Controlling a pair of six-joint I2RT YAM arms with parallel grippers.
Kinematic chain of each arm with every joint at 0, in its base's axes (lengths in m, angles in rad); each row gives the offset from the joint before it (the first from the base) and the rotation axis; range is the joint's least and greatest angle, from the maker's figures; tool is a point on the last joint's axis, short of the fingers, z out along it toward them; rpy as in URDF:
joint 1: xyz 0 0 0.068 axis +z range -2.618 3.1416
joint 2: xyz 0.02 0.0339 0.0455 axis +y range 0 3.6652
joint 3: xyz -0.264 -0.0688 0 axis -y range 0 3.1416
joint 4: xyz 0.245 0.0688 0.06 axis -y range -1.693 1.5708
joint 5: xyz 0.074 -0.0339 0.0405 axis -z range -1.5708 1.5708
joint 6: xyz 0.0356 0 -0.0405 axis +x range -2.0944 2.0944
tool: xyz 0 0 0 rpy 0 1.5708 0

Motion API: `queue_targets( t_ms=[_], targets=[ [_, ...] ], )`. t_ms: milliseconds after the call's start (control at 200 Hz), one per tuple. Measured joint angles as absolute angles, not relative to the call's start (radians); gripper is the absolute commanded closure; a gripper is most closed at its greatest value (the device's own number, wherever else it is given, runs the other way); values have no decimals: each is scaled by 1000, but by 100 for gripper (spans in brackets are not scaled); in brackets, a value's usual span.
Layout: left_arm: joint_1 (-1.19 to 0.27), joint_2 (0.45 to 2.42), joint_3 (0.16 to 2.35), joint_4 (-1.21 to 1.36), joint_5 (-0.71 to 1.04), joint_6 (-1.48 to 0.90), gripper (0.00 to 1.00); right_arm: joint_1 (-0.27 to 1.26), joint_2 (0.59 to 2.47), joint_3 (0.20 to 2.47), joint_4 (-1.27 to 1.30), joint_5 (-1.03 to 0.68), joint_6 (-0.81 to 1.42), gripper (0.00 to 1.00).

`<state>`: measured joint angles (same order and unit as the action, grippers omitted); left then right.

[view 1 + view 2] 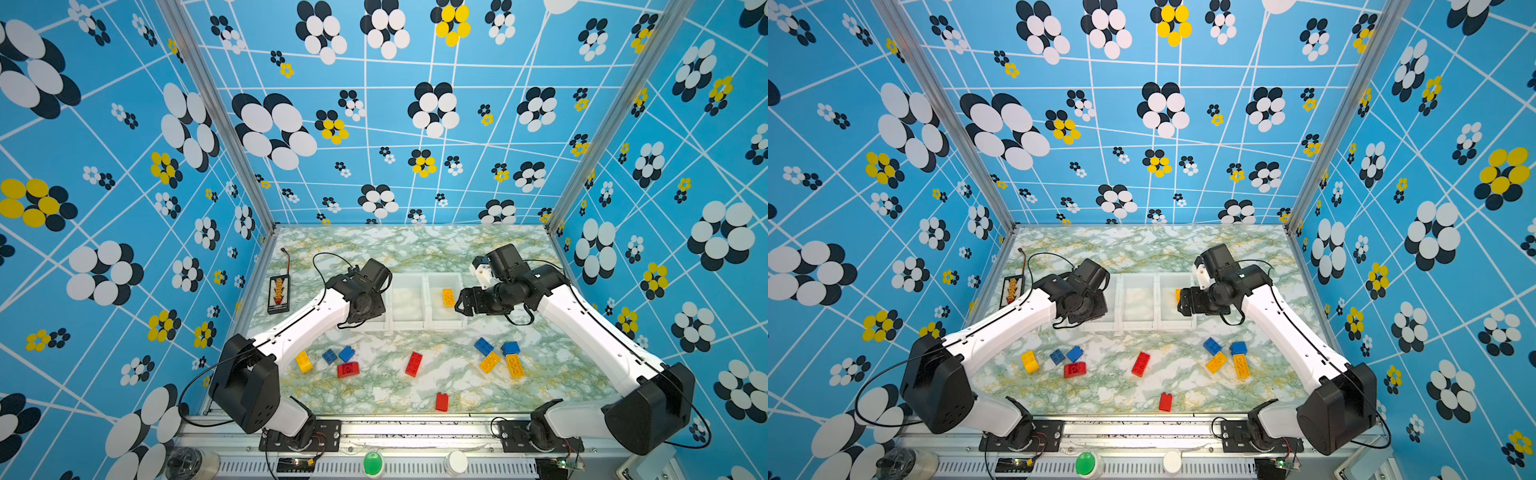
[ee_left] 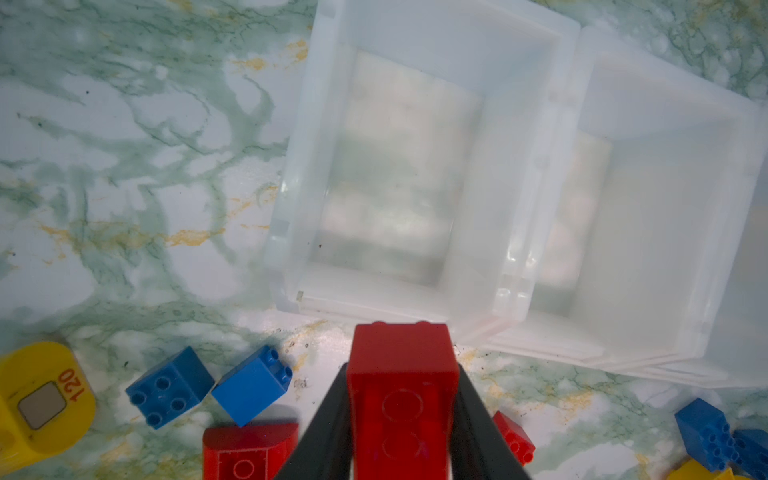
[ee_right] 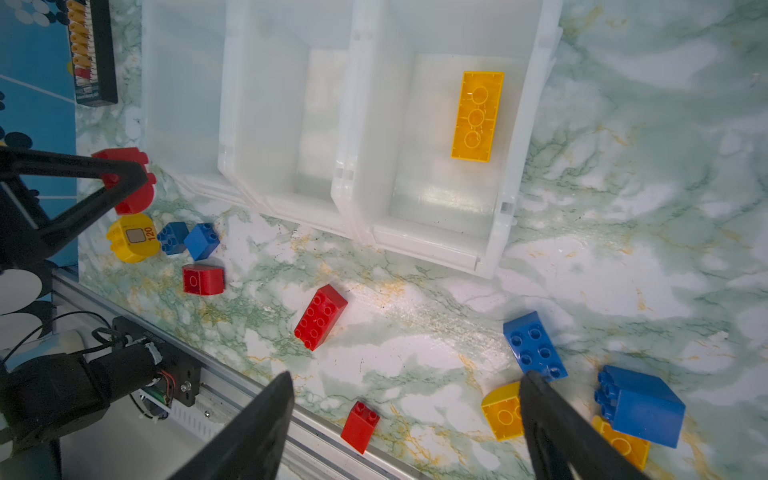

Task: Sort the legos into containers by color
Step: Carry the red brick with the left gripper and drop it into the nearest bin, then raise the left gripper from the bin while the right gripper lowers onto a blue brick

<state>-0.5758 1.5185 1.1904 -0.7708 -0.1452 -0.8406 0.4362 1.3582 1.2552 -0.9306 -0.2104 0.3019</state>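
Near the containers [image 2: 291, 166], loose legos [image 3: 320, 316] lay scattered on the marble table [image 3: 623, 291]; one yellow brick [image 3: 478, 116] sat in the right-end bin [image 3: 517, 166]. My left gripper [image 2: 402, 365] clenched a red brick [image 2: 401, 399]; my right gripper [image 3: 406, 376] gaped, empty.

black board [image 1: 278, 295] with orange parts lies at the left edge of the marble table [image 1: 415, 249], wire [image 1: 286, 257] trailing back.

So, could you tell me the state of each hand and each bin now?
left hand, shut on a red brick
right hand, open and empty
left bin, empty
middle bin, empty
right bin, holds one yellow brick, underside up
other bricks, loose on the table
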Motion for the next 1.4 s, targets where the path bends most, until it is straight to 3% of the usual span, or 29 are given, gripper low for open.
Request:
queue_targets(
  t_ms=[320, 505, 550, 720, 1399],
  targets=[
    [-503, 1673, 1266, -699, -102, -727, 71, 435, 1320, 1231, -925, -170, 338, 14],
    [-491, 1724, 1288, -685, -86, -686, 58, 434, 1296, 1210, -925, -151, 360, 14],
    [-490, 1730, 1293, -681, -81, -677, 50, 433, 1292, 1205, -925, -146, 364, 14],
    [-490, 1732, 1298, -676, -74, -660, 43, 433, 1285, 1194, -925, -132, 384, 13],
    [-484, 1692, 1298, -675, -67, -654, 32, 415, 1279, 1114, -940, -91, 332, 14]
  ],
)
